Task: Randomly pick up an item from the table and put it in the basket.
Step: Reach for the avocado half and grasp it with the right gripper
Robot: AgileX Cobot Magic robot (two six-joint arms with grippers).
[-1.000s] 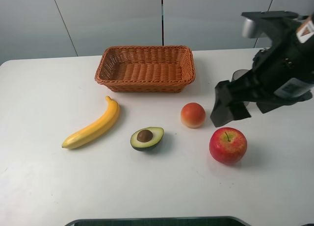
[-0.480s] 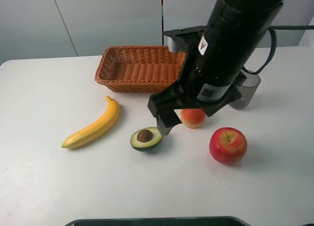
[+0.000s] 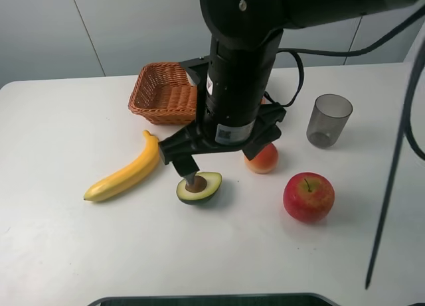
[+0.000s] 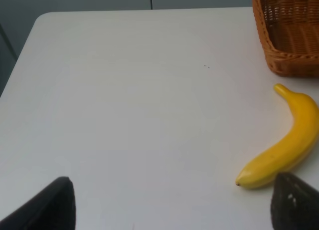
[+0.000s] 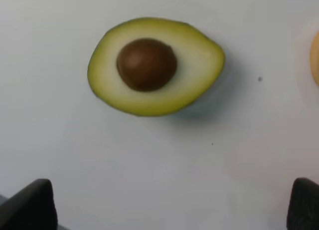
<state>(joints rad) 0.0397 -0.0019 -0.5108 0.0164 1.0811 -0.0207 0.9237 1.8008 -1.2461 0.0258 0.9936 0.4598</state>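
The halved avocado (image 5: 155, 65) lies cut face up on the white table (image 3: 80, 253), brown pit showing. The right gripper (image 5: 167, 210) hangs over it with its jaws spread wide and nothing between them. In the right wrist view both dark fingers (image 5: 30, 205) stand clear of the fruit, one on each side, and the avocado sits ahead of them, nearer one finger than the other. From the high camera one fingertip overlaps the avocado's pit; whether it touches cannot be told there.

The red apple (image 3: 308, 196) rests to the right of the avocado and the banana (image 3: 126, 170) to its left. An orange-red round fruit (image 3: 265, 161) sits just behind the avocado, to the right. The grey cup (image 3: 328, 120) is further back. The wicker basket (image 3: 156, 93) stands behind the avocado, its right part hidden by the arm.

The left gripper (image 4: 172, 210) is spread wide too, empty, beyond the banana from the avocado.

Half a second ago the right arm hung over the orange-red fruit and hid the cup; it has since swung left onto the avocado.
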